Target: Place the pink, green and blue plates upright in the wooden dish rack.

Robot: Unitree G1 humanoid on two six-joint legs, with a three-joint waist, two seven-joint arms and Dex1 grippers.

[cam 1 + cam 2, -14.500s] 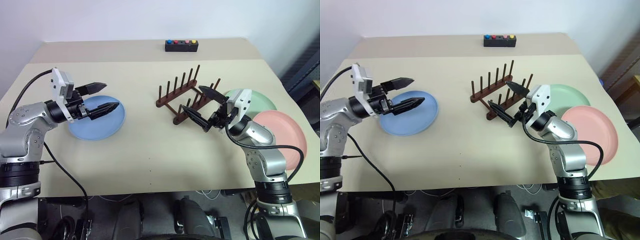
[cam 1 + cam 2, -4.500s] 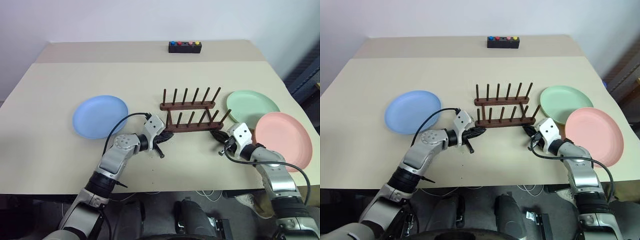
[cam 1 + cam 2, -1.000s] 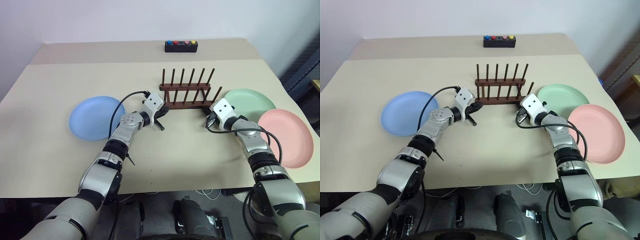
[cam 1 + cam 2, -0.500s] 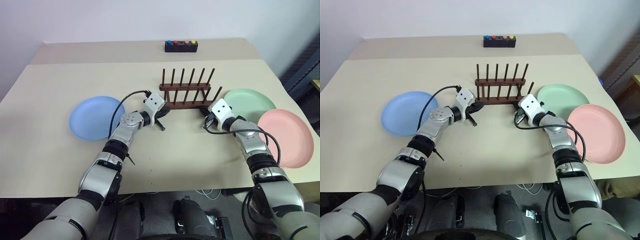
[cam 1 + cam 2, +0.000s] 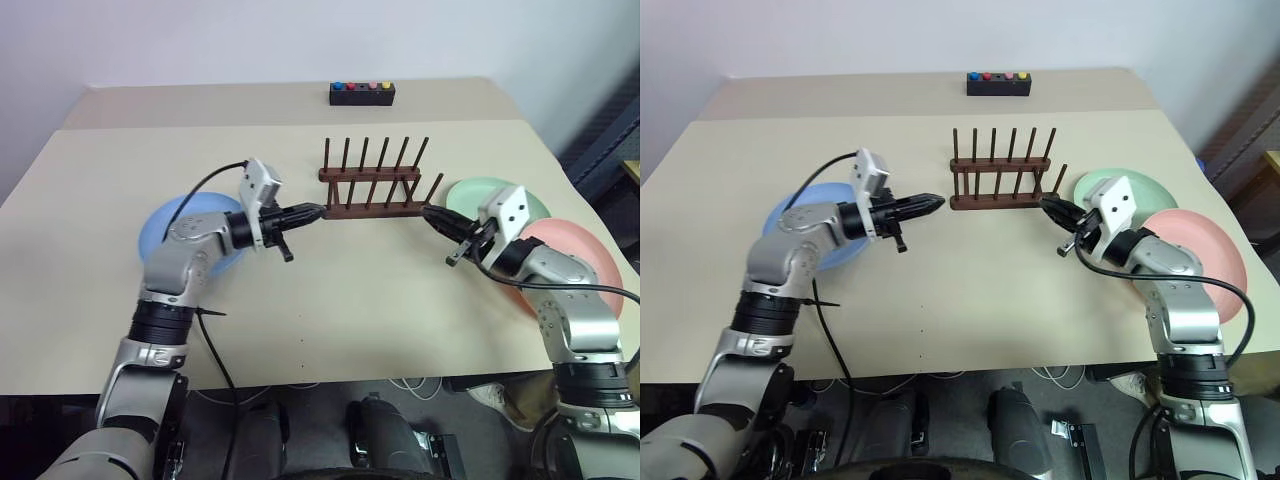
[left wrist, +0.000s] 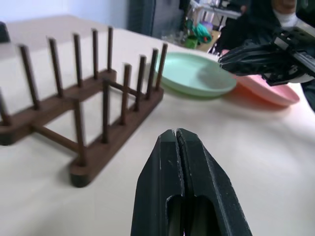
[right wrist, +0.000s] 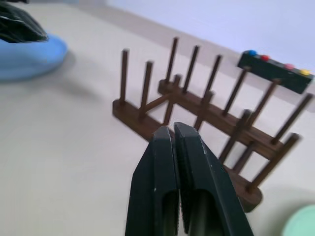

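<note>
The left claw (image 5: 308, 212) and right claw (image 5: 432, 216) are hovering pinched together, holding nothing, at each end of the empty wooden dish rack (image 5: 372, 190); 3 plates are lying flat on the counter (image 5: 330, 300).

Plain little room, one big beige tabletop (image 5: 420, 330)

The tabletop looks like two slabs butted together, with a seam running across the far part, and a small black box with coloured buttons (image 5: 362, 93) sits near the back edge. Behind it is a bare pale wall (image 5: 250, 40), evenly lit with soft shadows. Off the right edge there's something dark and slatted (image 5: 605, 150). Under the near edge the floor is dim, with cables and dark gear (image 5: 400, 440). The left wrist view shows blurry clutter (image 6: 197, 29) in the distance.
</note>
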